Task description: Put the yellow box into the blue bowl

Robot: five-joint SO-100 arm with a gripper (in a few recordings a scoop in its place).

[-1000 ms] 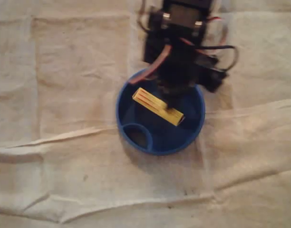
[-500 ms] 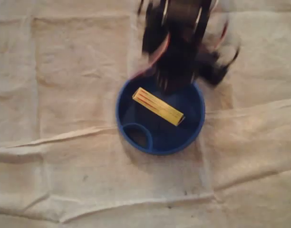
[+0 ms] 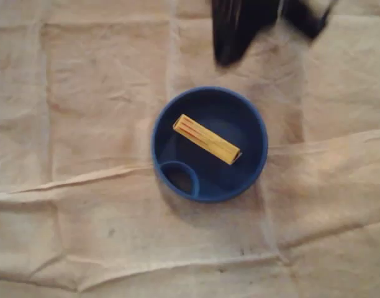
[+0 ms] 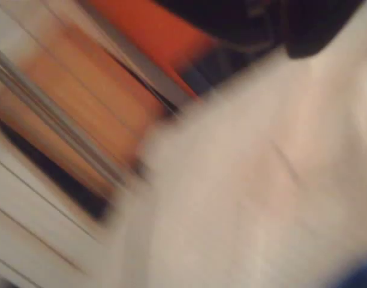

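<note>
Item 1, arm (image 3: 252, 18). In the overhead view it is a dark mass at the top edge, right of centre, smeared by motion blur. One streak reaches down toward the middle of the picture, and a second, shorter one angles off to the right. No joints can be made out.

Item 2, gripper (image 3: 230, 51). It is taken to be the lower tip of the longer streak. It hangs over bare cloth (image 3: 84, 236), above the bowl in the picture and clear of its rim. The jaws are lost in the blur, so it cannot be told whether they stand apart or together. Nothing yellow shows at the tip.

Item 3, yellow box (image 3: 207, 139). It is long and flat and lies inside the blue bowl (image 3: 259, 127), in the large compartment. It runs diagonally from upper left to lower right, with thin red lines along its top face. It is apart from the gripper, below it in the picture and slightly left.

Item 4, blue bowl. It is round and sits on the cloth near the centre of the overhead view. A small oval compartment (image 3: 179, 177) is set against its lower-left wall.

Item 5, cloth. It is pale and creased, with fold lines running across.

Item 6, wrist view. It is heavily blurred. Pale cloth fills the right and lower part, orange and dark diagonal streaks the upper left, and a sliver of blue the lower-right corner.
</note>
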